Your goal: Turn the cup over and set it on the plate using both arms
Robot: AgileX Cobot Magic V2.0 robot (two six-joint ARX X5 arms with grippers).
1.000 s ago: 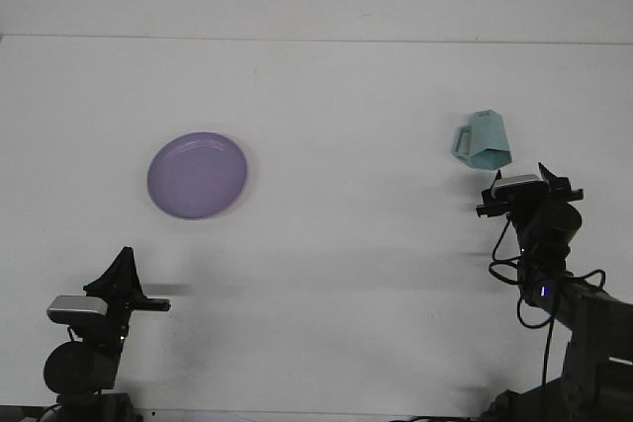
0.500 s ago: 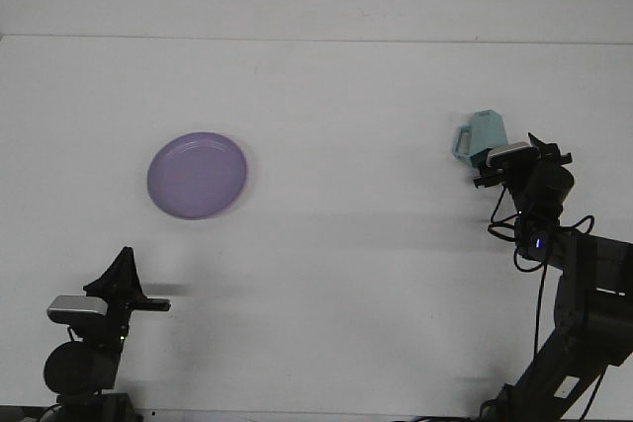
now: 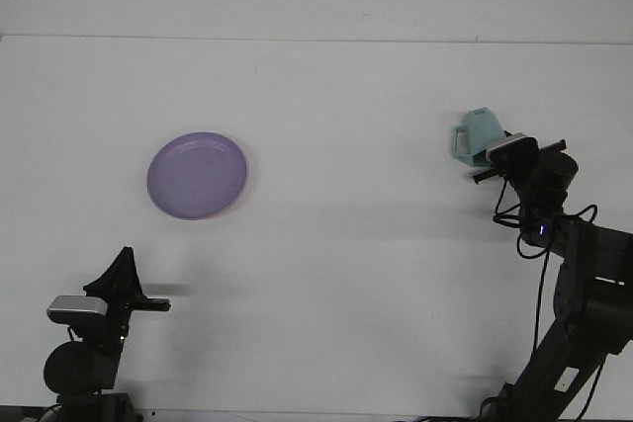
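Teal cup [image 3: 478, 135] sits upside down at 3 o'clock; right claw [image 3: 506, 158] reaches it, grip hidden. Next: lift, flip.

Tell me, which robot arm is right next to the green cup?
The right arm, on the right side of the picture, reaching over the cup. The left arm sits low at the table's near edge, far from it.
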